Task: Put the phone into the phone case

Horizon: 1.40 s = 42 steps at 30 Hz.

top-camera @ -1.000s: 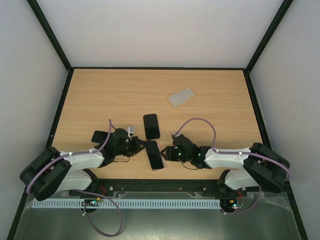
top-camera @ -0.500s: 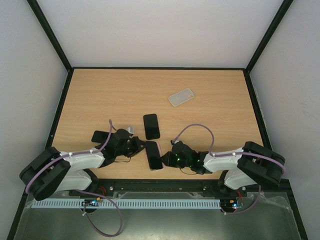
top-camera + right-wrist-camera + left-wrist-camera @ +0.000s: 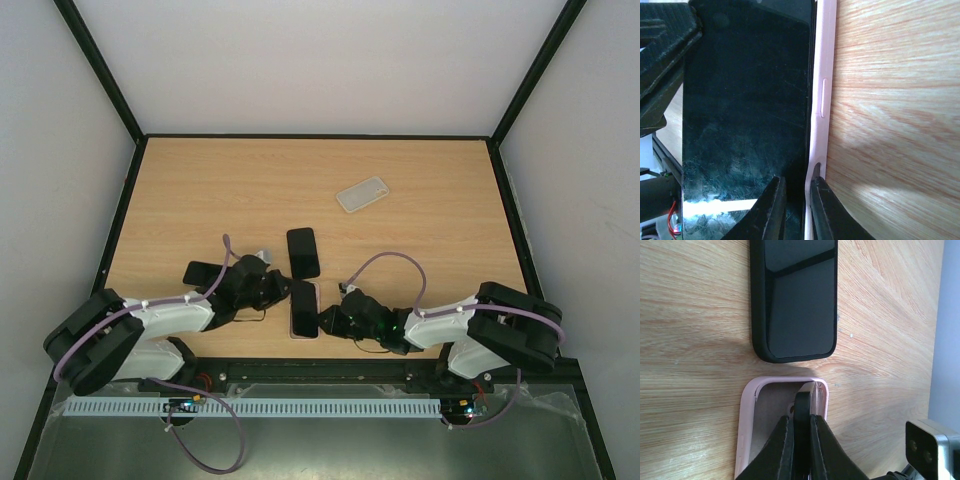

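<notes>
Phone (image 3: pixel 304 316) lay near the table's (image 3: pixel 200 190) front edge between both grippers, long axis near-to-far, partly in the pink case (image 3: pixel 746 415). Only the left wrist view showed it edge-on above the case's bare far end, left gripper (image 3: pixel 801 407) clamped on it. The right wrist view showed the right gripper (image 3: pixel 796 182) pinching the case's side wall. A second before, the phone sat more skewed and further right.

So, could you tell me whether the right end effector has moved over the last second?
Yes. Against the unmoved black phone, the right end effector has shifted left and toward the near table edge, closing onto the pink case.
</notes>
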### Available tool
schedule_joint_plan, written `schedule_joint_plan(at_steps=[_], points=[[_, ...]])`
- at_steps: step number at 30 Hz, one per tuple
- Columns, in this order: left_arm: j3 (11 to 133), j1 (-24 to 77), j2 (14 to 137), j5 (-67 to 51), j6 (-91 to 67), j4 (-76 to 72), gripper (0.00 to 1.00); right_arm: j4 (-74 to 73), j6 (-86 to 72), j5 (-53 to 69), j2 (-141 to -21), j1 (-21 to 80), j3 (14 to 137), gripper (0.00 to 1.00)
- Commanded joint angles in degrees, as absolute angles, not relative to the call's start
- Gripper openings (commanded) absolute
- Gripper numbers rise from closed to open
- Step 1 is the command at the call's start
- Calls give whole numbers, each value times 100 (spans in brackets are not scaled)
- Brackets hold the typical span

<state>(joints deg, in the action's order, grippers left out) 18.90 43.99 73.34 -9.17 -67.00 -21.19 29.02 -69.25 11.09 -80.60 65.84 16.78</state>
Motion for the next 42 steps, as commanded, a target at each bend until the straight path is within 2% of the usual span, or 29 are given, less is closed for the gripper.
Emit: schedule_joint_plan(at_steps=[1, 7, 14, 20, 23, 28, 35, 39, 42], points=[[1968, 4516, 7618, -834, -6495, -1700, 9, 2767, -6651, 714, -8010, 6662, 1763, 16], [2030, 4535, 7654, -747, -6371, -1415, 17, 2382, -6478, 520, -8089, 6662, 1980, 20], [2012, 4609, 7375, -646, -6271, -1254, 21, 2626, -6509, 573, -8283, 6663, 1912, 16], [1986, 4698, 7494, -877, -6269, -1594, 11, 2613, -6325, 299, -8058, 6646, 1883, 15], [2009, 4811, 7620, -829, -6385, -1805, 6, 3302, -6378, 181, -8100, 6575, 1574, 14], [2203, 4980, 7814, -882, -6440, -1943, 4, 3815, -6332, 539, -8610, 6475, 1633, 12], [2259, 5043, 7727, -568, -6443, -1293, 17, 3797, -6484, 349, -8441, 6384, 1396, 12], [2249, 5041, 7260, -304, -6410, -796, 28, 3757, -6592, 219, -8155, 6363, 1242, 16], [2212, 5053, 6902, -215, -6349, -579, 32, 3661, -6583, 334, -8108, 6363, 1320, 19]])
